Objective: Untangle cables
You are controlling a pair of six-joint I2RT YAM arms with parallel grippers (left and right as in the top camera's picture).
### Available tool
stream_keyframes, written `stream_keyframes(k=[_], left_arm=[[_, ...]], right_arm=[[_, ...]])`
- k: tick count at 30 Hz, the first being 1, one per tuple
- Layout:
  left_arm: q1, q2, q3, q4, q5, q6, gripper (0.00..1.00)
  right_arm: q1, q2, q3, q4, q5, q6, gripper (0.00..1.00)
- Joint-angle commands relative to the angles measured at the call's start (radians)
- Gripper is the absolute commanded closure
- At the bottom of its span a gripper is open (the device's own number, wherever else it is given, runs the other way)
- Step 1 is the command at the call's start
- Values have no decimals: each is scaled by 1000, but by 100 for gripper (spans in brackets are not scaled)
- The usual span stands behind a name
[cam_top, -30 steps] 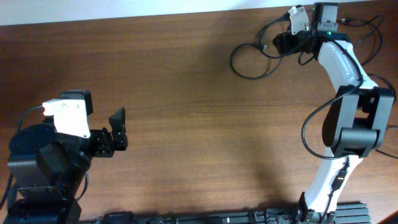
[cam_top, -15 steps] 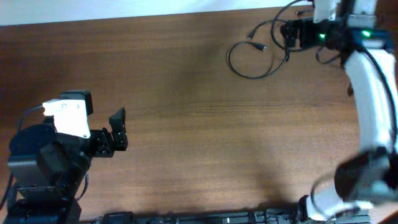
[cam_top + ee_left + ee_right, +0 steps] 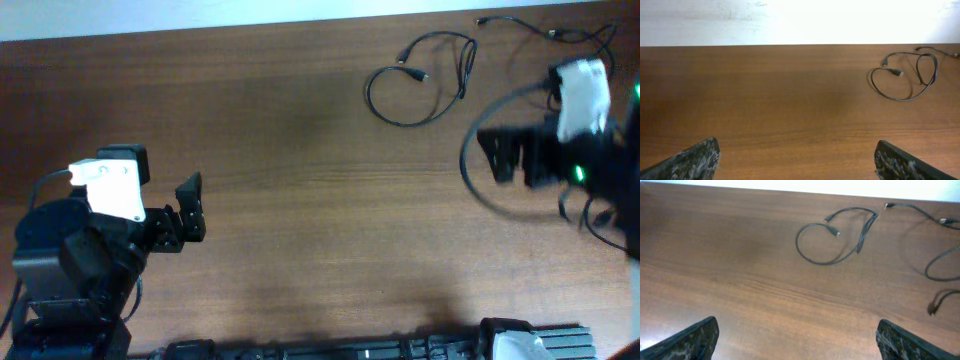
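Observation:
One thin black cable lies as a loose loop on the wooden table near the far edge; it also shows in the left wrist view and the right wrist view. A second cable runs along the far right edge, and shows in the right wrist view. A third cable curls at the right. My right gripper is blurred, open and empty, nearer than the cables. My left gripper is open and empty at the left.
The left arm's base fills the near left corner. The table's far edge meets a white wall. Thicker black robot wires hang at the right side. A dark rail runs along the near edge.
My right arm has pulled back from the far edge toward the near right, leaving the cables on the table. The looped cable now lies apart. The left arm has not moved.

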Motion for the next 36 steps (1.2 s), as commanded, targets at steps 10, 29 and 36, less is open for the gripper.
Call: stream_keyframes(k=[10, 29, 36], left_arm=[[2, 1, 5, 2, -11, 12, 1], [2, 1, 5, 2, -11, 12, 1], [2, 1, 5, 2, -11, 12, 1]], right_arm=[[-5, -548, -185, -42, -16, -5, 1], [-5, -655, -303, -50, -16, -5, 1], [-5, -902, -615, -23, -16, -6, 1]])
